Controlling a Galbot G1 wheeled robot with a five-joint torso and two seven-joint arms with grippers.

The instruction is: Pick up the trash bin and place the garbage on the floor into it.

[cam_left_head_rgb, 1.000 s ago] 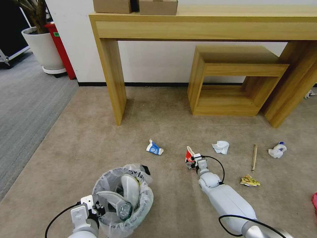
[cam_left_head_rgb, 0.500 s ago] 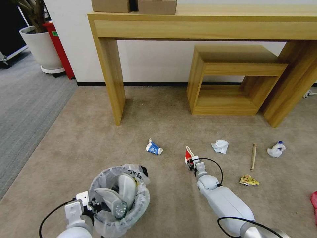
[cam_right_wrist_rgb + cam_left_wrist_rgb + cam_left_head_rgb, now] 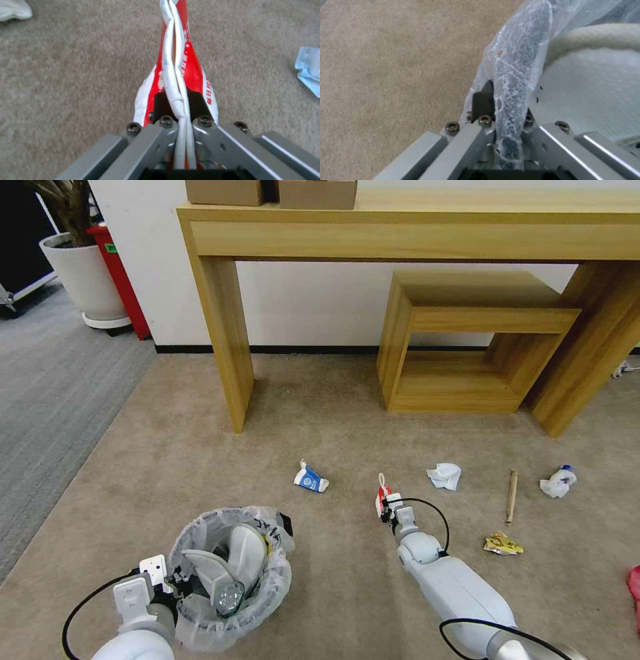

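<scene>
While the red paper cup (image 3: 382,496) was pinched flat between the right gripper's (image 3: 385,508) fingers, rim squashed shut per the right wrist view (image 3: 176,75), it sat at carpet level, right of the trash bin (image 3: 230,573). Left gripper (image 3: 175,588) was clamped on the bin's bag-lined rim (image 3: 513,82); two white slippers (image 3: 233,560) and a small clear bottle (image 3: 231,597) already inside. Step in hand: cup grasped, not yet binned. Next move, as I judged it: lift clear, carry left over the bin mouth, release. Blue-white carton (image 3: 311,479), tissue wad (image 3: 445,475), wooden stick (image 3: 512,495), yellow wrapper (image 3: 503,543) were on the floor.
</scene>
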